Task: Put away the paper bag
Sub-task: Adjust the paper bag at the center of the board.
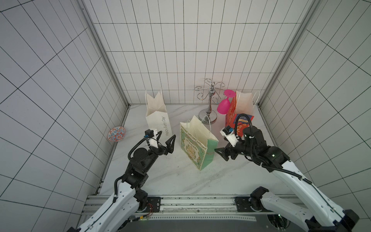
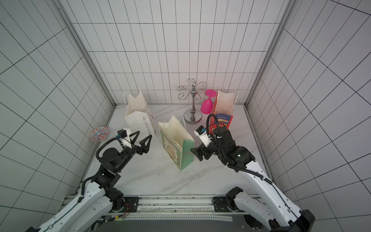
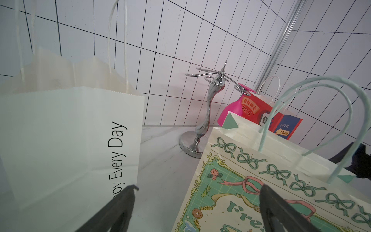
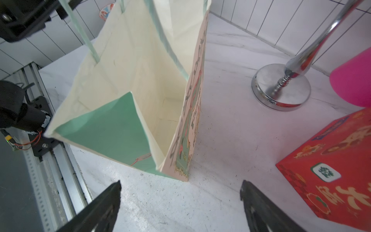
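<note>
Now flanking the green bow-printed paper bag, standing upright and open-mouthed mid-worktop, handles up. Holding the jaws of the left arm and right arm spread apart, gripping nothing. Lining up behind: white "Happy Every Day" bag, chrome glass stand dangling an upturned pink goblet, red bag.

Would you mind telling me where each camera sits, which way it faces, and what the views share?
Top views: high above the robot's base, looking down at the table; both arms, left gripper and right gripper show.
Left wrist: on the left arm, facing the white bag and stand; its fingers show.
Right wrist: on the right arm, looking down into the green bag; its fingers show.
Shared: all views show the green bag and stand.
</note>
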### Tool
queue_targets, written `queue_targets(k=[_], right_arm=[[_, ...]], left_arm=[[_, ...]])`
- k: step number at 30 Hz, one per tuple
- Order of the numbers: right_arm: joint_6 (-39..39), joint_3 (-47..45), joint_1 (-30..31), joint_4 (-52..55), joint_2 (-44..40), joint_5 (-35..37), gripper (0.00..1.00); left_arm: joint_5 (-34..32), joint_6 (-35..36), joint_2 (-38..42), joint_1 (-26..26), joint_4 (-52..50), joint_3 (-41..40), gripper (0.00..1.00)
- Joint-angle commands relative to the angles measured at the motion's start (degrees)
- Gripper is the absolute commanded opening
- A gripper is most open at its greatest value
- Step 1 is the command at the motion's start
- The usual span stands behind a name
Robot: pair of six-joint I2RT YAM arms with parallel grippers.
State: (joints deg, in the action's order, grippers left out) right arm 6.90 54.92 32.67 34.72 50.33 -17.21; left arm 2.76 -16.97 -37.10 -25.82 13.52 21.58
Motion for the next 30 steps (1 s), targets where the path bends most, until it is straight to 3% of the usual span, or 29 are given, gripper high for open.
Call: queue_targets(k=[1,5,11,20,30], right_arm=[[-6.46,2.11,6.68,2.57,-2.65,3.98,0.99],[-5.22,-0.18,17.02,-2.09,-3.94,17.45,0.99],[-1.47,-3.55,25.75,-12.89,-3.19,30.79,0.99],[-2.05,-5.08,32.63,-23.84,2.26,44.06,0.99],[-5.86,-5.61,32.91,-19.16,4.87,50.55,0.99]], left_arm=[[0.76,-1.28,-0.76,-0.03,2.49,-0.92,0.97],[1.48,-2.19,-1.58,-0.05,3.50,-1.26,0.97],[0.76,-1.60,-0.76,-0.10,2.87,-1.31,0.98],[0.51,-1.62,0.15,-0.10,2.76,-1.36,0.98],[0.21,-1.75,0.89,-0.07,2.63,-1.48,0.98]])
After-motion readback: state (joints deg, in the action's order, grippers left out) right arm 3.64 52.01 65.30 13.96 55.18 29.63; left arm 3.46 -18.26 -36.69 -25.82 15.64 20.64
